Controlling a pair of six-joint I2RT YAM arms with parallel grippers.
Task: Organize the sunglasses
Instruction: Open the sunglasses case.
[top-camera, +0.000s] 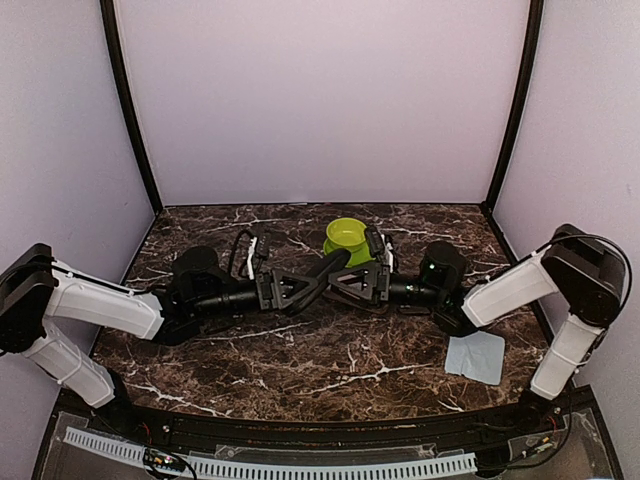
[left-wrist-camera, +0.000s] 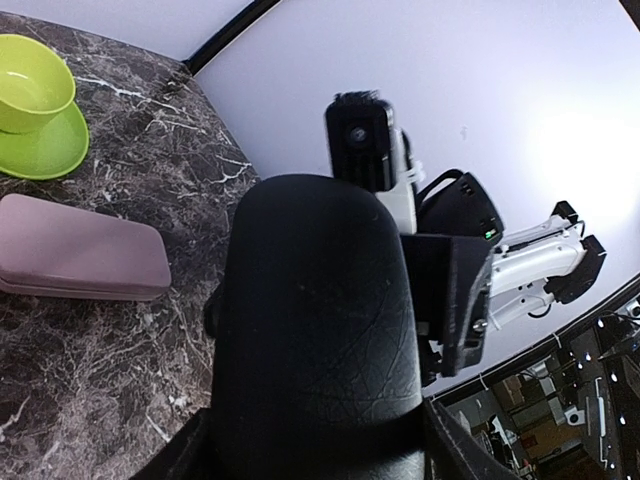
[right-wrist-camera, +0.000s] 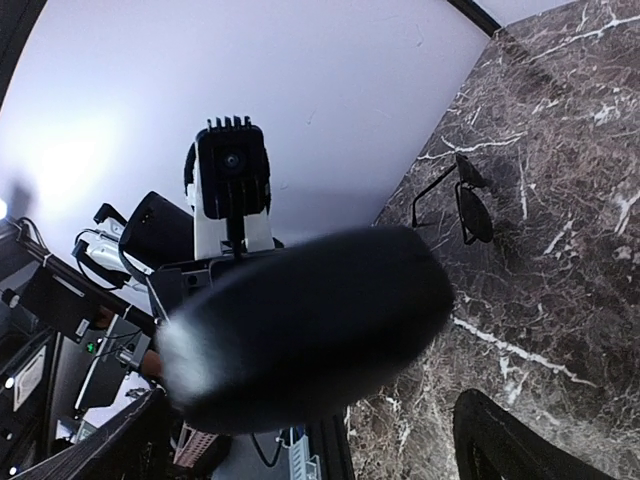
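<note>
Lying on the dark marbled table (top-camera: 300, 370), the thin black-framed sunglasses with dark lenses (right-wrist-camera: 465, 205) show only in the right wrist view, well apart from both claws. The red-framed pair appears in no view. Nearer the action is the black oblong hard case (left-wrist-camera: 320, 330), raised off the table at the middle, where the two arms meet. The left claw (top-camera: 298, 290) is clenched on it, a finger on each side, and the case fills that wrist's view. The right claw (top-camera: 348, 284) is released, spread as wide as it goes, with its fingers flanking the case's other end; whether they touch it I cannot tell. My reading is that the step is getting this case open, one arm bracing while the other works the lid. To do it well, the left needs a firm, level hold on the base half so the shell does not twist. The right should find the seam rather than the smooth rounded shell, which looks slippery, and lift along the hinge's arc. The case is best held low over bare table, clear of the closed pink rounded case (left-wrist-camera: 80, 255) and of the lime-green bowl (left-wrist-camera: 30, 80) on its matching saucer (left-wrist-camera: 45, 150), and away from the glasses so nothing drops on the lenses.
</note>
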